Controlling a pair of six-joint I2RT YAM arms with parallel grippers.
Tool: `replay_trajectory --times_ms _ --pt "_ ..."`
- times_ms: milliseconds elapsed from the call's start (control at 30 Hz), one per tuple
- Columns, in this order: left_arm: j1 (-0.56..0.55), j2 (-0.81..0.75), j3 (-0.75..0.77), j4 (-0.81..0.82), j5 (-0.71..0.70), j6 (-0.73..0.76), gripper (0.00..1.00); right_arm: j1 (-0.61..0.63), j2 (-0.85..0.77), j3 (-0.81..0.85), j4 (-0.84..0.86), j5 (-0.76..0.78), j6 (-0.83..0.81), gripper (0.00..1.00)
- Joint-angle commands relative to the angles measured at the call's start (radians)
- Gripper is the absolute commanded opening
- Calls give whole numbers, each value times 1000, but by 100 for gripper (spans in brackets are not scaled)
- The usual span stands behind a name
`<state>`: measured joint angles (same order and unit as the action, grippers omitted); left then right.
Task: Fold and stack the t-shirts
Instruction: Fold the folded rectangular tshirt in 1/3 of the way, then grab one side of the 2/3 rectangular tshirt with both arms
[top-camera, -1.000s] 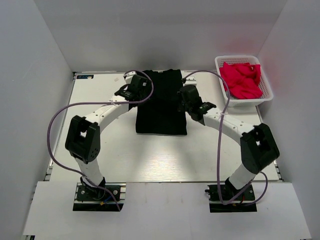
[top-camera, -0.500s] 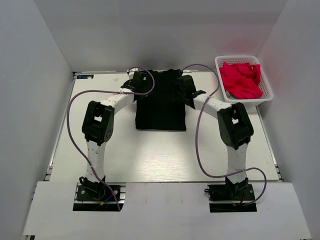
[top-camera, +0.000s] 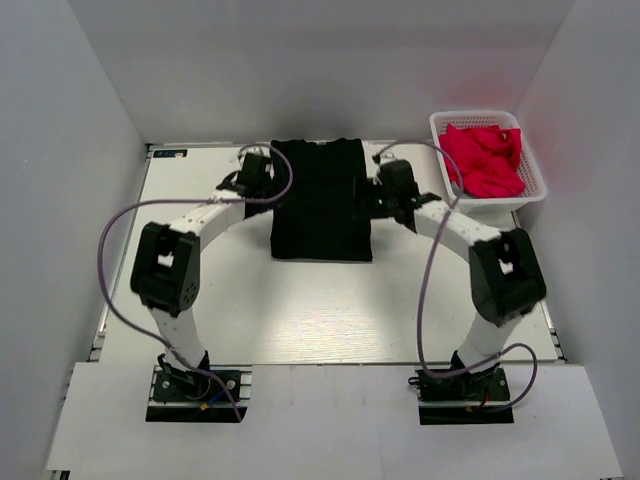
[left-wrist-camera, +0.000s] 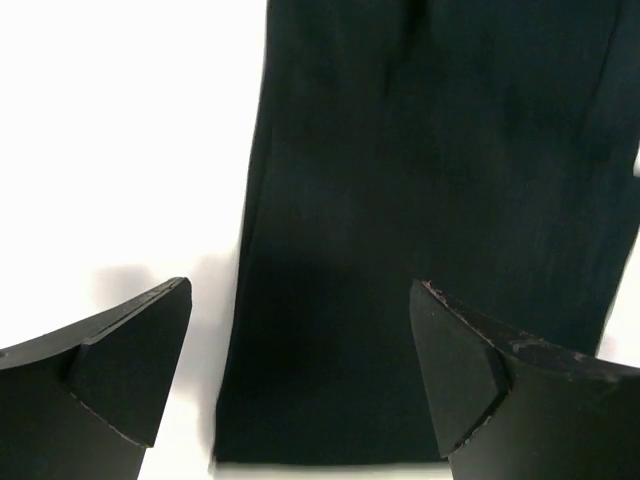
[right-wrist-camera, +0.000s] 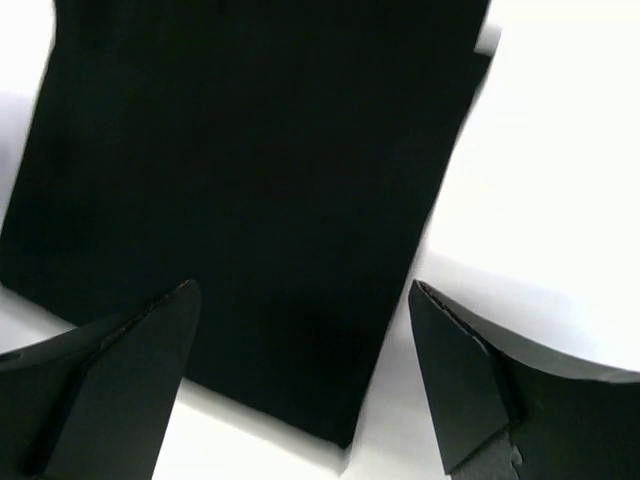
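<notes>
Since 0.5 s ago: both wrists have drawn outward a little, left one to the left, right one to the right. Both elbows have swung wider. The shirt has not shifted.

Top view:
- 1 black t-shirt (top-camera: 320, 205) lies flat on the bench (top-camera: 300, 310), folded to a long rectangle, at the far middle, its far end at the back edge.
- left fingers (top-camera: 256, 177) sit just beside the shirt's left edge, about halfway along.
- right fingers (top-camera: 382, 196) sit just beside the right edge, about halfway along.
- White basket (top-camera: 438, 122) at the far right corner, well apart from the shirt, with red cloth (top-camera: 480, 160) heaped in it.

Left wrist view:
- The 2 left fingers (left-wrist-camera: 140, 350) are spread wide, nothing between them gripped.
- One is over bare bench (left-wrist-camera: 120, 130), the other over the t-shirt (left-wrist-camera: 430, 180); the shirt's left edge runs between them.
- Cannot tell whether the tips touch cloth.

Right wrist view:
- The 2 right fingers (right-wrist-camera: 470, 380) are likewise spread, holding nothing.
- The t-shirt (right-wrist-camera: 250, 180) fills the left and middle; its right edge passes between the tips, with bare bench (right-wrist-camera: 550, 150) beyond.
- A corner of the shirt shows low between the tips.
</notes>
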<state>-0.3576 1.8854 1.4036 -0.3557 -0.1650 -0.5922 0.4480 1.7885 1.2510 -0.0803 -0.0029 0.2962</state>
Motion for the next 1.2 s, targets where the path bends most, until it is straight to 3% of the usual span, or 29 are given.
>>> replay_trajectory --times_ms 0,200,333,467,567,700,767,800,833,967,1167 --pt "-18 -164 -207 53 164 -38 100 3 -142 -171 5 -123 55 90" --pt "-27 -216 -397 81 217 -72 100 4 -248 -366 39 -146 122 90" --pt "-27 -167 -439 92 208 -92 80 1 -215 -403 70 -187 144 90" --pt "-27 -114 -451 115 217 -101 67 4 -153 -392 114 -203 150 90" --pt "-27 -79 -440 115 217 -101 48 1 -100 -377 123 -230 166 82" --pt "-27 -92 -477 104 242 -101 17 8 -64 -374 122 -272 193 61" --pt "-27 -101 -502 124 260 -115 0 8 -84 -400 131 -267 208 34" --pt "-27 -130 -520 135 271 -115 0 8 -90 -427 139 -266 216 20" --pt "-38 -146 -531 148 271 -115 0 8 -125 -439 146 -253 215 0" --pt "-47 -267 -584 134 331 -124 0 9 -227 -466 97 -217 175 0" --pt "-87 -552 -676 -27 490 -146 0 20 -537 -480 -214 -310 101 0"
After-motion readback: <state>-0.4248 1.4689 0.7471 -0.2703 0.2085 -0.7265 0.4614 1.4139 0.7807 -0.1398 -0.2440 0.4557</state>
